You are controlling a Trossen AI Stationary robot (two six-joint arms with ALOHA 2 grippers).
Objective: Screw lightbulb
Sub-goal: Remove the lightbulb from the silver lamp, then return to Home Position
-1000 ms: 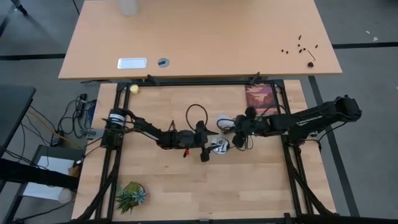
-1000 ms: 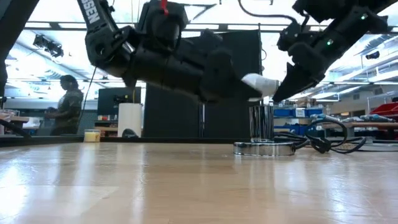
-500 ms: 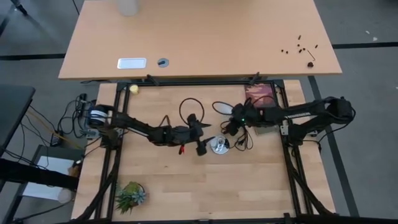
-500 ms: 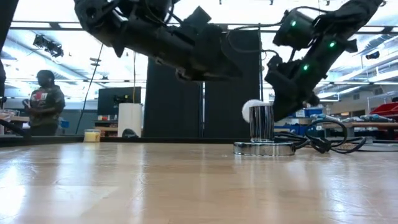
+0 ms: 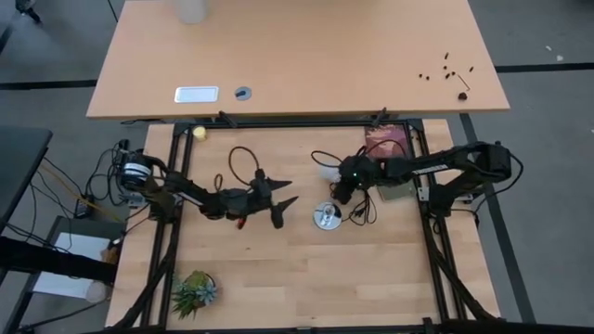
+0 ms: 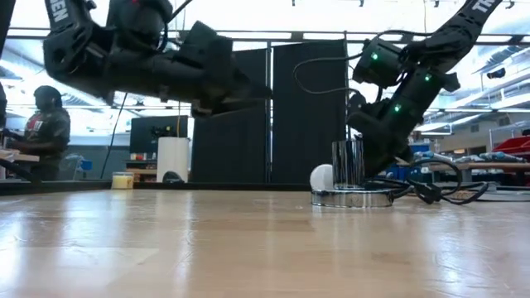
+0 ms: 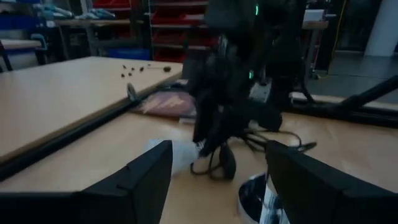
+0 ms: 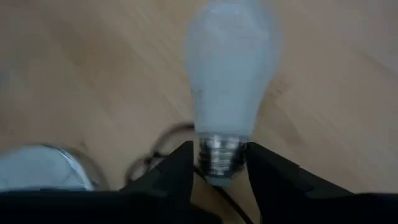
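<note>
The lightbulb (image 8: 229,74), white with a silvery screw base, points away from my right gripper (image 8: 221,171), which is shut on it. In the high view the bulb (image 5: 322,173) is just beyond the round silvery socket (image 5: 326,218), toward the table's far edge. In the low view the bulb (image 6: 321,176) hangs low behind the socket's upright barrel (image 6: 348,164); whether it touches the table I cannot tell. My left gripper (image 5: 290,191) stands open to the left of the socket, level, with nothing between its fingers (image 7: 146,180). My right gripper pinches the bulb's screw base (image 8: 221,152) between its two fingers (image 8: 177,171), one on each side. The fingers slant down from the table's right and lie along the bulb. The white globe sticks out past the fingertips, close to the wood.
The socket's black cord (image 5: 357,209) loops on the wood under my right arm. A dark red book (image 5: 390,144) lies at the far right, a small plant (image 5: 195,292) at the near left, a small yellow tub (image 5: 199,133) at the far left. A person (image 6: 45,132) stands in the room behind.
My right gripper has carried the bulb from above the socket toward the table's far edge and down, so it now sits low behind the socket. My left gripper has drawn back from the socket toward the table's left edge and stayed open.
</note>
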